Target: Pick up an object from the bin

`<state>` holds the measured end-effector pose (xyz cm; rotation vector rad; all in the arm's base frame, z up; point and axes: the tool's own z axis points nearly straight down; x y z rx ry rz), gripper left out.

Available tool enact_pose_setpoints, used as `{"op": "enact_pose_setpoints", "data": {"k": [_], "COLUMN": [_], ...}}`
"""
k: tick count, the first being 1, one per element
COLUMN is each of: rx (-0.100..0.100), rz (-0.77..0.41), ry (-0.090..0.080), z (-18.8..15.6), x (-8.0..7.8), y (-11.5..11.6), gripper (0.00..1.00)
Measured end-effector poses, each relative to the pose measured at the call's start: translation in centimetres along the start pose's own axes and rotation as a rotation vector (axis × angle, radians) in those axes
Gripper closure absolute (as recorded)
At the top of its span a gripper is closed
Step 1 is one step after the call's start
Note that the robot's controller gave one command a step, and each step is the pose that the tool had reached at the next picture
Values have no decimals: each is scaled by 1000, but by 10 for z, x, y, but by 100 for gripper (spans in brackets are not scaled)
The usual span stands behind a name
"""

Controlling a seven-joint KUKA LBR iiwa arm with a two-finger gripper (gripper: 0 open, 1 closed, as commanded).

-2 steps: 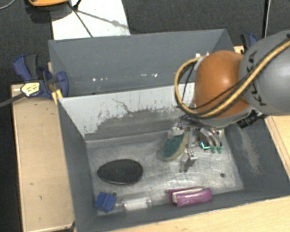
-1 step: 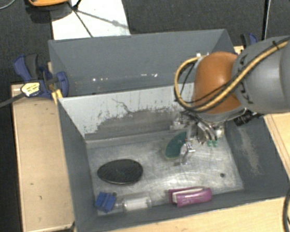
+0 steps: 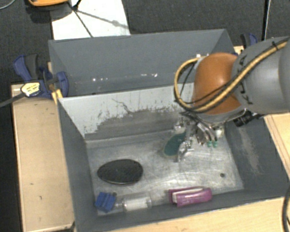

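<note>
Bin (image 3: 138, 61) comes first, big and grey, with lots of bare floor. Next is the arm (image 3: 266, 77), which hangs over the back part of the bin with its pincer (image 3: 191, 145) low down. I cannot tell if the pincer is released or clenched. A flat black oval (image 3: 120, 172) lies well away from the pincer, toward the view's left. A purple box (image 3: 190, 196) lies below the pincer in the view, by the front wall. A small dark green lump (image 3: 173, 146) sits just beside the pincer, maybe touching it. I think this is the thing to pick. To do it well, the pincer should sit right over the lump, go straight down, squeeze gently, then lift. The lump looks small and may slip. Smallest is a blue bit (image 3: 105, 200), far off in the front corner.
</note>
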<state>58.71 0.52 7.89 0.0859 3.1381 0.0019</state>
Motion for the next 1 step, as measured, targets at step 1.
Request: {"op": "enact_pose_setpoints", "data": {"k": [1], "rx": [0], "rz": [45], "ry": [-9], "z": [-196], "x": [20], "y": [-11], "gripper": [100]}}
